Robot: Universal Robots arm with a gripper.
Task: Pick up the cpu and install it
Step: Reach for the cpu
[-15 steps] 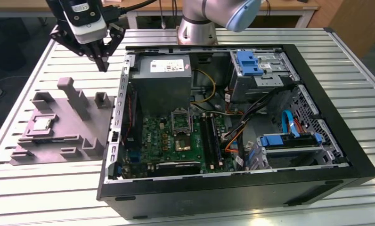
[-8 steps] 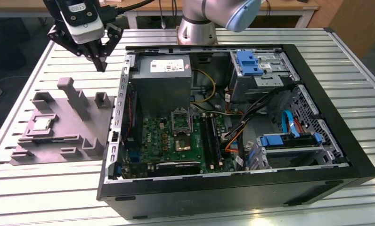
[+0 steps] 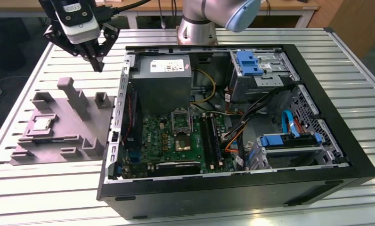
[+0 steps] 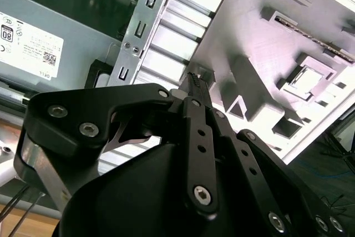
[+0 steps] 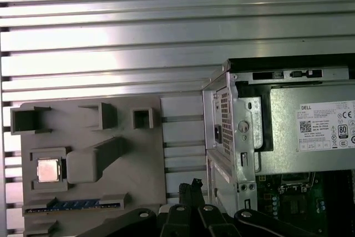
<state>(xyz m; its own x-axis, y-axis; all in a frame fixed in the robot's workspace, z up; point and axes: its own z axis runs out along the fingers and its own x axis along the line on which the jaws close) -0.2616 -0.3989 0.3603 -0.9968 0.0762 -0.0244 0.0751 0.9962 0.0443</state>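
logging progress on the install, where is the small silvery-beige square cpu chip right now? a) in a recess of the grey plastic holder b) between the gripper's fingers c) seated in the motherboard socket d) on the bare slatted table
a: the small silvery-beige square cpu chip sits in a square recess of the grey plastic holder, and the black gripper is apart from it, shut on nothing.

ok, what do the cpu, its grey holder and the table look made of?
cpu: metal top, silvery-beige satin sheen.
holder: matte grey plastic by its dull, blocky forms, possibly printed.
table: probably aluminium, pale ribbed slats with bright reflections.
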